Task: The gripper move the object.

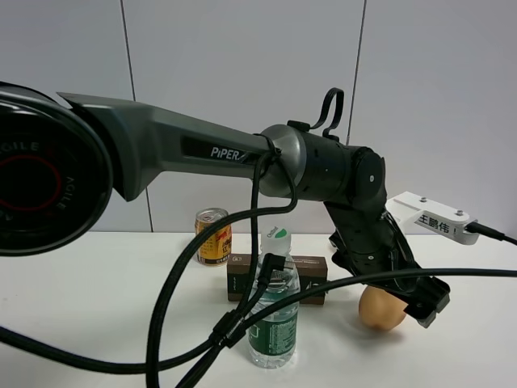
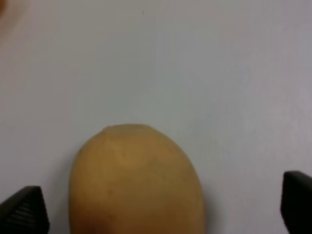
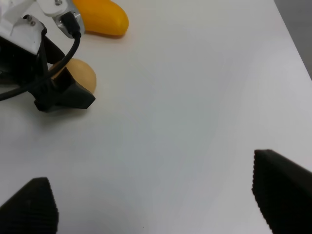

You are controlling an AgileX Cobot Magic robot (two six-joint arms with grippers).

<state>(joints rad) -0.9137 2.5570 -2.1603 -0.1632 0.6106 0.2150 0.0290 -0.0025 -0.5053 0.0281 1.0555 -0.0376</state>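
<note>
Jaws of the left gripper stand wide apart, flanking the object, white table stretching beyond.

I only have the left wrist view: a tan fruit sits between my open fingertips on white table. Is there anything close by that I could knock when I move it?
Observer: Nearest the fruit is a dark box. In the exterior view it lies to the fruit's left, with a strip of table between them.
Operator: Anything else around there?
Observer: A water bottle stands in front of that box, farther from the fruit than the box is.
Operator: And on the other side?
Observer: The right wrist view shows an orange mango lying beyond the fruit, not touching it. The right gripper is open over the table, well away from both.
</note>
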